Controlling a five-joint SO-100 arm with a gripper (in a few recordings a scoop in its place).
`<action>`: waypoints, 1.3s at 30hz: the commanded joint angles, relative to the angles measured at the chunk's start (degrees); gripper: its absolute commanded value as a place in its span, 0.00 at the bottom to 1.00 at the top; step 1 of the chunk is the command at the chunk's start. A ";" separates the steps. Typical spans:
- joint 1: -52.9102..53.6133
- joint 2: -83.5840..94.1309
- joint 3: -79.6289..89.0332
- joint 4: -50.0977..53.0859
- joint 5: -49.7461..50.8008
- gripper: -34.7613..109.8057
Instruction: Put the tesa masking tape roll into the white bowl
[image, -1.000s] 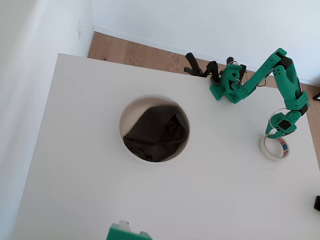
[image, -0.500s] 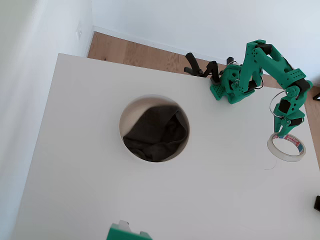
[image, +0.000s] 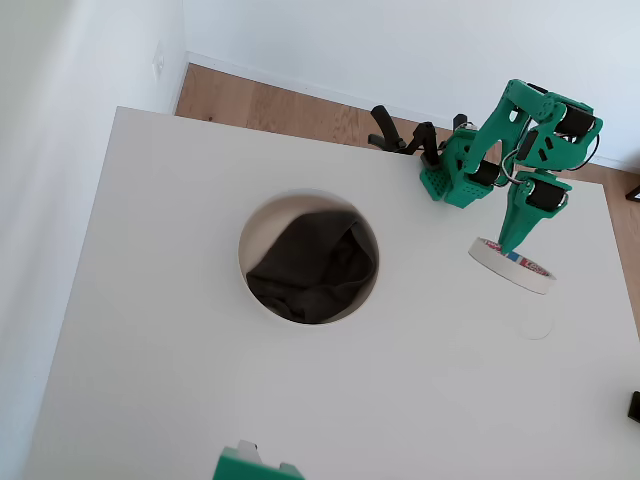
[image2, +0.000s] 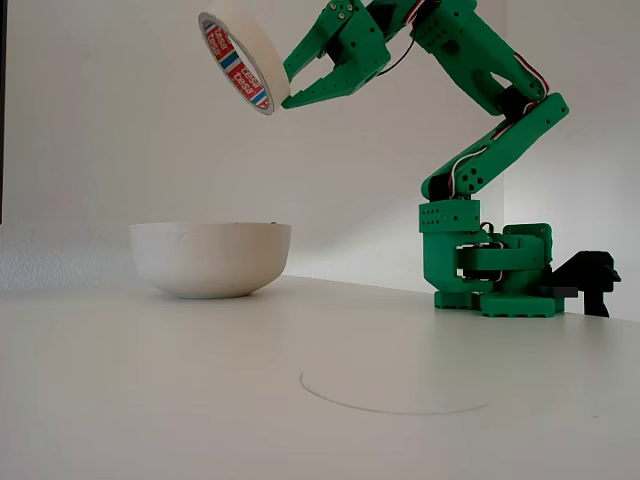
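The tesa masking tape roll (image: 513, 264) (image2: 240, 60) is a cream-white ring with a red and blue label in its core. It hangs high in the air, tilted, with my green gripper (image: 508, 246) (image2: 284, 96) shut on its rim. The white bowl (image: 258, 218) (image2: 210, 258) stands on the table with dark grey cloth inside. In the fixed view the roll is well above the bowl's right rim. In the overhead view the roll is to the right of the bowl.
My green arm's base (image: 450, 175) (image2: 480, 265) stands at the table's back edge, with a black clamp (image: 400, 135) beside it. A faint ring mark (image2: 395, 395) is on the table. A green object (image: 255, 465) sits at the front edge.
My gripper has lifted the tape roll off the table and carried it up and to the left, toward the bowl. The arm has folded back over its base.
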 joint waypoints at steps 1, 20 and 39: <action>16.52 -5.19 -5.45 -7.12 -0.70 0.18; 35.60 -47.55 -7.91 -30.41 -7.82 0.18; 37.97 -46.93 -11.69 -31.03 -0.79 0.27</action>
